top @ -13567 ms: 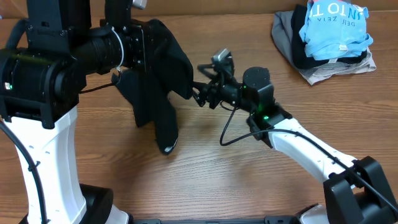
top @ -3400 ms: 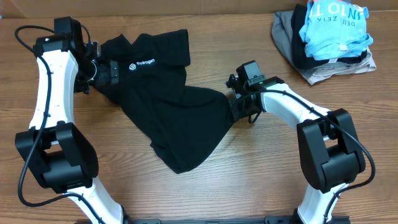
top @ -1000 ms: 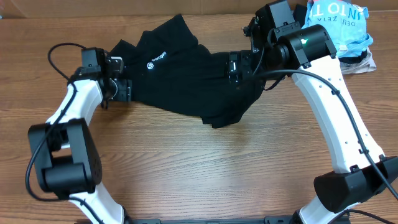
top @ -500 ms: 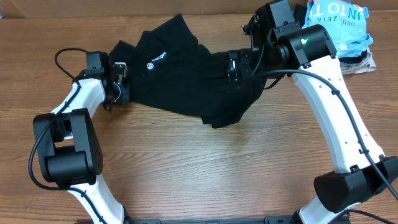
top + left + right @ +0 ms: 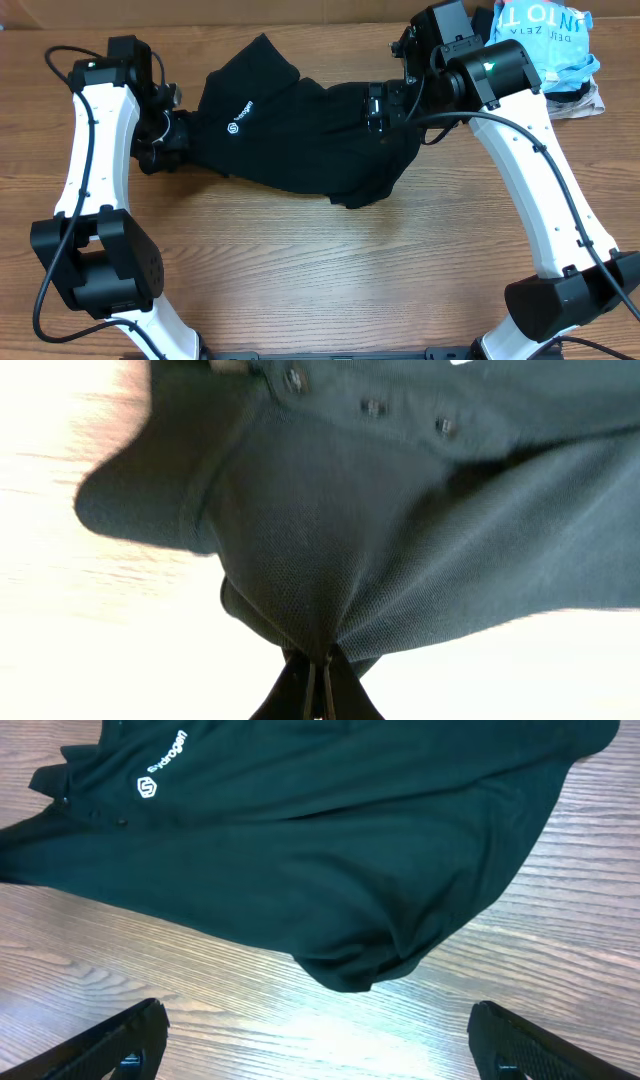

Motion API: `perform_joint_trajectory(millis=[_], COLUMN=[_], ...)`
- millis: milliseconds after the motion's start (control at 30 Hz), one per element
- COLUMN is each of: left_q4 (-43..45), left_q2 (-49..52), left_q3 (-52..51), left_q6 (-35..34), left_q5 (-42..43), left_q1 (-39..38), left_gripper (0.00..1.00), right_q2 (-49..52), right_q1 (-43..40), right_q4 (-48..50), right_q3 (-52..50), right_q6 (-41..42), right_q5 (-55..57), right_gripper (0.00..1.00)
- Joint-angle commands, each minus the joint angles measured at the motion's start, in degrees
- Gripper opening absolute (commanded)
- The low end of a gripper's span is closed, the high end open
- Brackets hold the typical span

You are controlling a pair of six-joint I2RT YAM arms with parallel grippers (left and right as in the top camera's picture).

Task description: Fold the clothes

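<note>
The black T-shirt (image 5: 300, 130) lies crumpled across the back middle of the wooden table, its white logo (image 5: 240, 115) facing up. My left gripper (image 5: 172, 135) is shut on the shirt's left edge. In the left wrist view the closed fingers (image 5: 320, 685) pinch a bunch of black fabric (image 5: 330, 540) below a row of small buttons. My right gripper (image 5: 376, 105) hangs over the shirt's right part. In the right wrist view its fingers (image 5: 320, 1045) are wide open and empty above the shirt (image 5: 330, 850) and logo (image 5: 163, 765).
A pile of other garments sits at the back right corner: a light blue shirt with white lettering (image 5: 540, 40) on top of grey and beige pieces (image 5: 462, 60). Bare wood (image 5: 330, 280) covers the front half of the table.
My left arm has come down and swung outward while still gripping the shirt's left edge, and the left side of the shirt has bunched toward the middle. The right arm has moved sideways.
</note>
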Motion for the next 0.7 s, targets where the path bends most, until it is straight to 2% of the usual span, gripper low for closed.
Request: perform_joint_trajectory(millis=[0, 367, 400, 433, 467, 500, 533, 667], left_q4=[3.67, 35.63, 37.75, 39.65, 40.72, 41.13, 40.92, 31.69], left_q2=[0.76, 3.96, 4.07, 4.37, 4.37, 4.37, 4.28, 3.02], left_q3=[0.92, 0.92, 0.92, 0.92, 0.92, 0.92, 1.03, 2.34], left_q6=[-1.18, -1.44, -1.46, -1.46, -1.68, -1.66, -1.64, -1.64], left_q5=[-3.21, -4.9, -4.74, -4.72, -4.72, -4.7, -4.68, -2.21], left_q1=[0.42, 0.35, 0.35, 0.31, 0.28, 0.22, 0.2, 0.2], left_gripper=[0.04, 0.04, 0.16, 0.4, 0.7, 0.93, 1.0, 1.0], right_q2=[-0.11, 0.17, 0.17, 0.17, 0.17, 0.17, 0.17, 0.2], right_q1=[-0.13, -0.13, -0.13, -0.13, -0.13, -0.13, -0.13, -0.13], right_q4=[0.11, 0.28, 0.26, 0.31, 0.48, 0.55, 0.5, 0.68], right_q3=[-0.35, -0.35, -0.35, -0.39, -0.57, -0.72, -0.76, -1.42], right_q6=[0.0, 0.0, 0.0, 0.0, 0.0, 0.0, 0.0, 0.0], right_q5=[0.17, 0.22, 0.2, 0.22, 0.22, 0.22, 0.2, 0.2], right_gripper=[0.99, 0.99, 0.99, 0.99, 0.99, 0.99, 0.99, 0.99])
